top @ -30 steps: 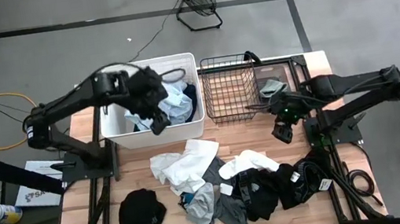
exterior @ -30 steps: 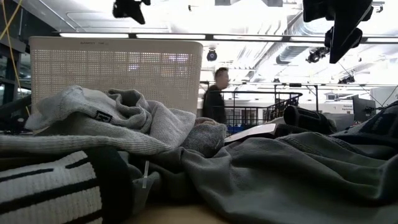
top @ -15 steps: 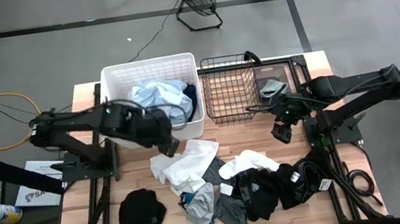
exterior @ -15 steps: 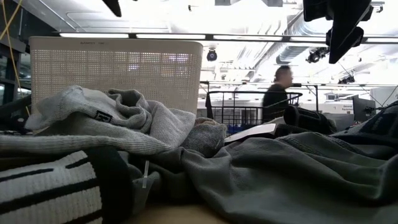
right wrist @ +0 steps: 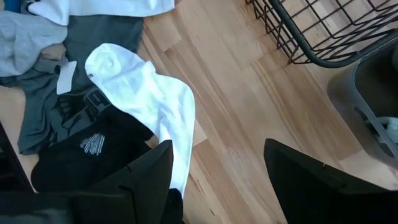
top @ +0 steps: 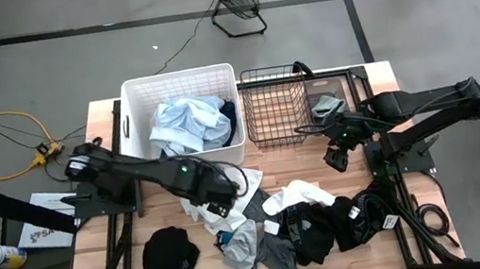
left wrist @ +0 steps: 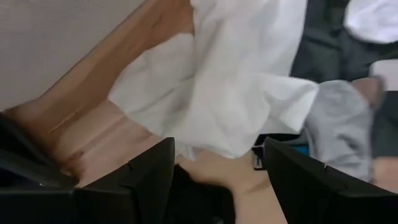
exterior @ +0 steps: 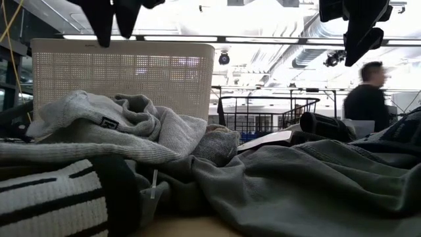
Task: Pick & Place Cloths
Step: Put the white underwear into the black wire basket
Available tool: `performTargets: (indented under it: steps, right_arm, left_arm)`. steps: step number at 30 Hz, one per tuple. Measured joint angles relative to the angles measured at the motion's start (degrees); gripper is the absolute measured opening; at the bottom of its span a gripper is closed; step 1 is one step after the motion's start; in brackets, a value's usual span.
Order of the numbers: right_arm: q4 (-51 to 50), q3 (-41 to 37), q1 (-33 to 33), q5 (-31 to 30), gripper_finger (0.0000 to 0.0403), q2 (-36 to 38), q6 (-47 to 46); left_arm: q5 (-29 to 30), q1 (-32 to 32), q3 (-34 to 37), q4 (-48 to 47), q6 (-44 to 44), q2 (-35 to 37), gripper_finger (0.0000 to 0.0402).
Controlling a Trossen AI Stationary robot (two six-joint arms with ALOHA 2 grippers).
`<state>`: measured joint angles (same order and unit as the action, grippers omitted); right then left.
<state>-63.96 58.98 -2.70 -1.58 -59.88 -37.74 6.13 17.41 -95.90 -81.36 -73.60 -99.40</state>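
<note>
Colours across the wooden table [top: 102, 233]: pale wood, dark arms, and a mix of white, grey, black and light blue fabric.

The tub [top: 138, 121] is white and holds a light blue cloth [top: 186, 123]; beside it the wire basket [top: 274, 105] is black. A white cloth [top: 226, 199] lies crumpled on the light-brown planks, next to a white sock [right wrist: 146, 93] and a light grey cloth [top: 242, 247]. A black garment [right wrist: 93, 149] bears a small white printed mark, and a dark grey one [right wrist: 99, 37] carries a white tag. A black bundle [top: 169, 255] lies apart, perhaps with faint pale striping. In the low view a black-and-white striped piece [exterior: 52, 197] sits under heather-grey fabric [exterior: 112, 125].
</note>
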Motion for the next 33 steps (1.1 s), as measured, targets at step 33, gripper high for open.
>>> performTargets:
  steps: [33]
  right_arm:
    - [2.40, 0.02, 0.00, 0.24, 0.0245, -0.02, -0.08]
  left_arm:
    - [-8.37, -0.20, 20.77, 27.30, 1.16, -7.62, 0.0241]
